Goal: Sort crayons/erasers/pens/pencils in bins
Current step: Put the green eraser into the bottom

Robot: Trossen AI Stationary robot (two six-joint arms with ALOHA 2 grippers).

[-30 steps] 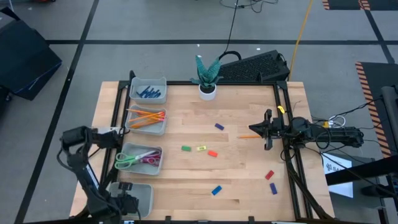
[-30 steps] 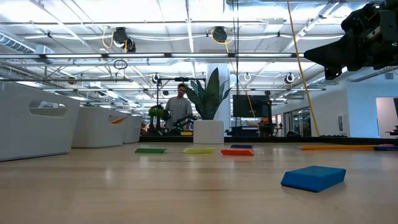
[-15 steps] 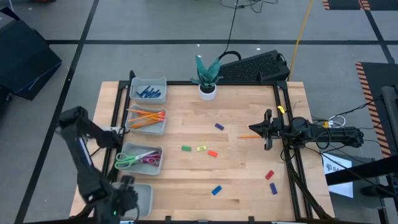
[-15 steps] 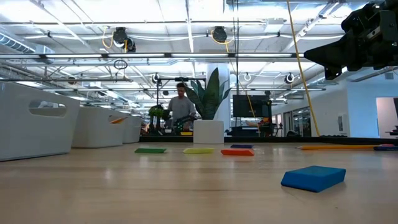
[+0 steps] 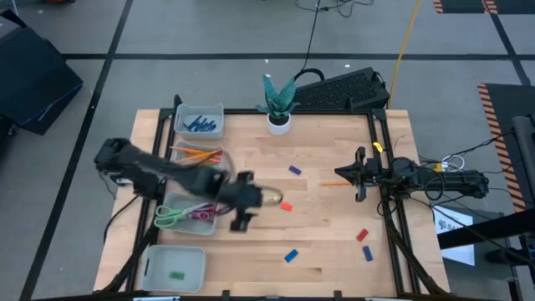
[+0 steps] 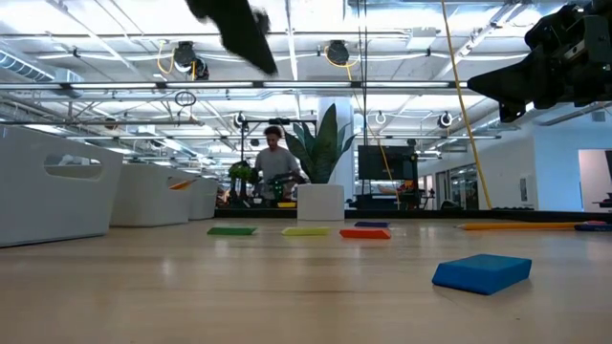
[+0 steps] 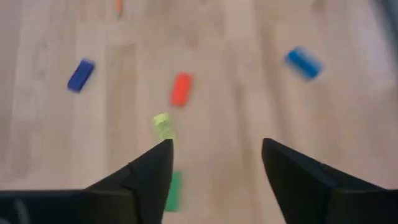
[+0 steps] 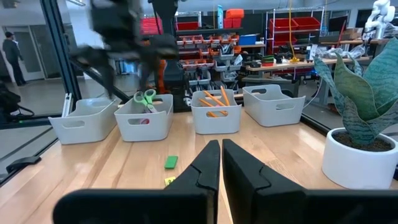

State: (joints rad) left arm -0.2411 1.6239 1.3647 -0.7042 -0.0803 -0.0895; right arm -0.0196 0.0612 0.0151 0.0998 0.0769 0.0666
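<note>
My left gripper [image 5: 253, 201] hovers open over the table's middle, above a green eraser [image 7: 173, 190] and a yellow one [image 7: 163, 124]; a red eraser [image 7: 181, 89] lies just past them. Nothing is between its fingers. Another green eraser [image 5: 176, 274] lies flat in the near-left bin [image 5: 194, 256]. More erasers lie scattered: purple [image 5: 294, 170], blue [image 5: 290, 256], red [image 5: 362, 236], blue [image 5: 367, 252]. An orange pencil [image 5: 333, 182] lies on the table by my right gripper [image 5: 360, 175], which is shut, holds nothing and hangs above the right side.
Along the left edge stand three more bins: pens [image 5: 201, 124] at the far end, pencils [image 5: 198, 158], then scissors [image 5: 185, 214]. A white plant pot [image 5: 278, 122] stands at the far edge. A person [image 6: 275, 172] is in the room beyond the table.
My left arm has swung from over the near-left bin up and toward the table's middle, and now stands above the green and yellow erasers. A green eraser shows in the bin where the gripper stood. My right arm has kept still.
</note>
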